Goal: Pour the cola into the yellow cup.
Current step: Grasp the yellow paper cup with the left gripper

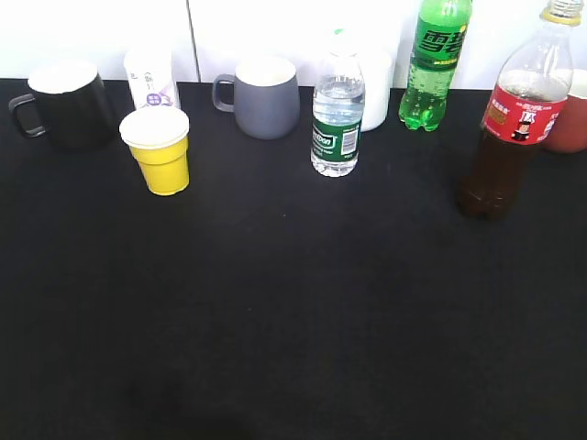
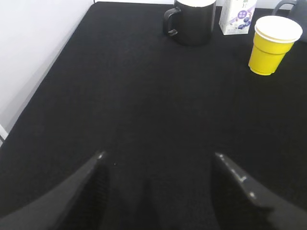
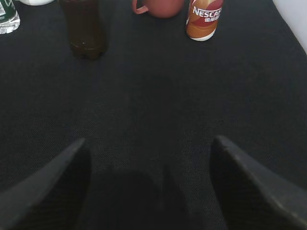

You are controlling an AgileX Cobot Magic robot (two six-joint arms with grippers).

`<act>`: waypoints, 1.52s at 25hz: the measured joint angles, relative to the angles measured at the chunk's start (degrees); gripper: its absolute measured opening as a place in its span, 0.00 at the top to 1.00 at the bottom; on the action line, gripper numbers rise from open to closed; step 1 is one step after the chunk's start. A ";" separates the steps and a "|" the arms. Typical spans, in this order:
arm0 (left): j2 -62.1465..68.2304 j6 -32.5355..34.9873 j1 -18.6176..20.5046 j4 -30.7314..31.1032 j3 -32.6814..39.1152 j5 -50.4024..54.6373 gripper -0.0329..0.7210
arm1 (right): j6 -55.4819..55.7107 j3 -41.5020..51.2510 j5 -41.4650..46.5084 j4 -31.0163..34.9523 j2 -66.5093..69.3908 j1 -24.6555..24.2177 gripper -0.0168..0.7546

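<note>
The cola [image 1: 510,119], a tall clear bottle of dark liquid with a red label and pale cap, stands upright at the right of the exterior view; its base shows in the right wrist view [image 3: 86,28]. The yellow cup [image 1: 161,151] with a white rim stands upright at the back left, also in the left wrist view [image 2: 271,44]. My left gripper [image 2: 158,158] is open and empty above the black table, well short of the cup. My right gripper [image 3: 148,143] is open and empty, well short of the cola. Neither gripper shows in the exterior view.
A black mug [image 1: 66,103], a small white carton [image 1: 151,78], a grey mug [image 1: 264,95], a green-label water bottle [image 1: 337,115], a green soda bottle [image 1: 435,62], a reddish mug [image 3: 158,7] and a Nescafe can [image 3: 205,19] stand along the back. The table's left edge [image 2: 72,36] meets a white wall.
</note>
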 joint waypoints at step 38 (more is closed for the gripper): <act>71.89 3.90 -19.66 -8.47 16.01 -106.41 0.29 | 0.00 0.00 0.00 0.00 0.00 0.00 0.22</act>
